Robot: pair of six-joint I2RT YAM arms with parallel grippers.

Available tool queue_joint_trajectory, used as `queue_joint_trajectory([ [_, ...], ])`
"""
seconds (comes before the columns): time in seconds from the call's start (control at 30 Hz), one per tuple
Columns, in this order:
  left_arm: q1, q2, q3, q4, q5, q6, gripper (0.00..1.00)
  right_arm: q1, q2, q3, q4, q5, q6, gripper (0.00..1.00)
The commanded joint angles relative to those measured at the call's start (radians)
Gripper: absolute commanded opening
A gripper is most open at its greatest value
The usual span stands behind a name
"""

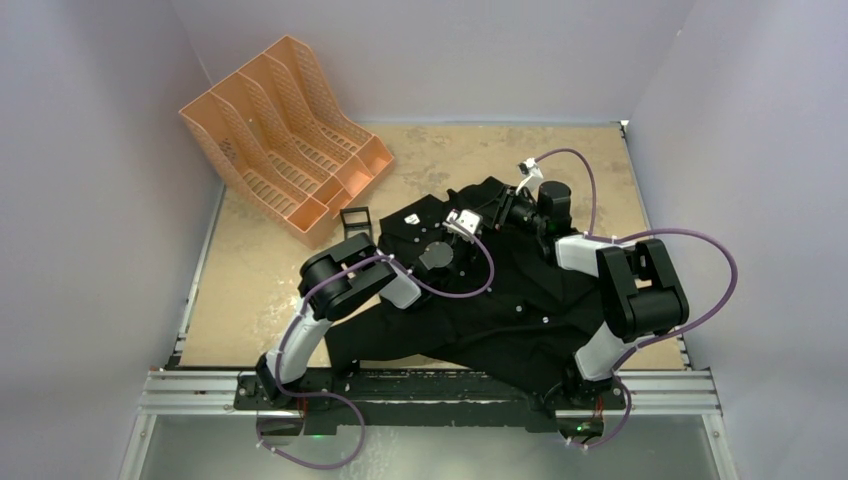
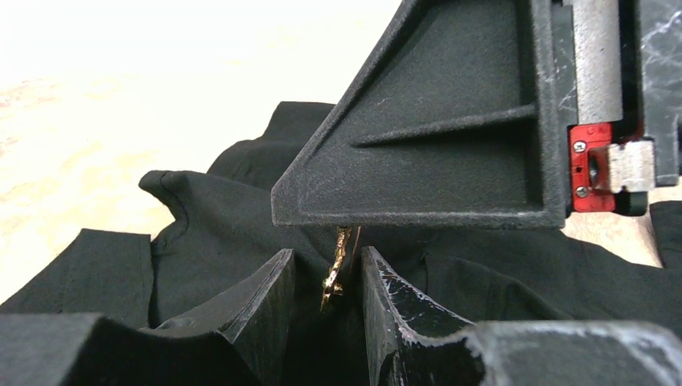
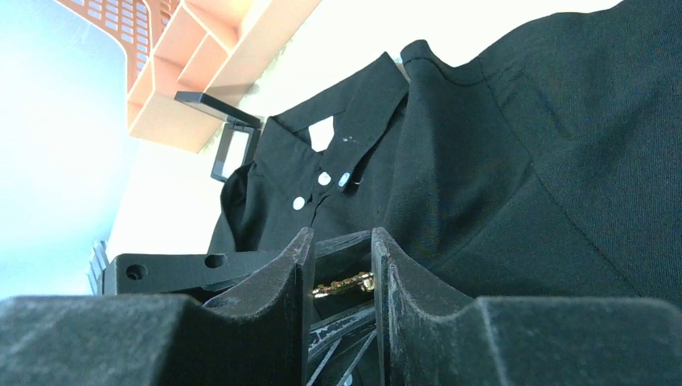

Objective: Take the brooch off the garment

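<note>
The garment is a black shirt lying crumpled on the table, also seen in the left wrist view and in the right wrist view. Both grippers meet above its collar area. The brooch, a small gold pin, spans the gap between the fingers of my right gripper, which is shut on it. In the left wrist view the brooch hangs edge-on below the right gripper's black body. It sits between the fingers of my left gripper, which stands open with a gap on both sides. From above, the left gripper and right gripper nearly touch.
An orange file rack stands at the back left, with a small black frame next to it near the shirt. White buttons and a white neck label show on the shirt. The tan table is walled on three sides.
</note>
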Motion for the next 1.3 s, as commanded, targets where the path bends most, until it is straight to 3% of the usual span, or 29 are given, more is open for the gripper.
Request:
queue_joint_trajectory([
  [0.0,-0.006,-0.012,-0.009,0.094,-0.025,0.018,0.34,0.001,-0.024,-0.009,0.017,-0.005,0.006,0.15],
  [0.73,-0.005,-0.002,-0.019,0.16,-0.044,0.009,0.3,0.001,-0.028,-0.015,0.022,-0.007,0.011,0.15],
  [0.87,-0.006,0.0,-0.019,0.162,-0.047,0.009,0.25,0.001,-0.026,-0.015,0.024,-0.008,0.011,0.15],
  [1.03,-0.006,0.0,-0.022,0.171,-0.046,0.006,0.13,0.002,-0.02,-0.016,0.025,-0.012,0.014,0.15],
  [1.27,-0.006,-0.002,-0.048,0.214,-0.045,-0.005,0.11,0.002,-0.01,-0.019,0.018,-0.024,0.024,0.15],
])
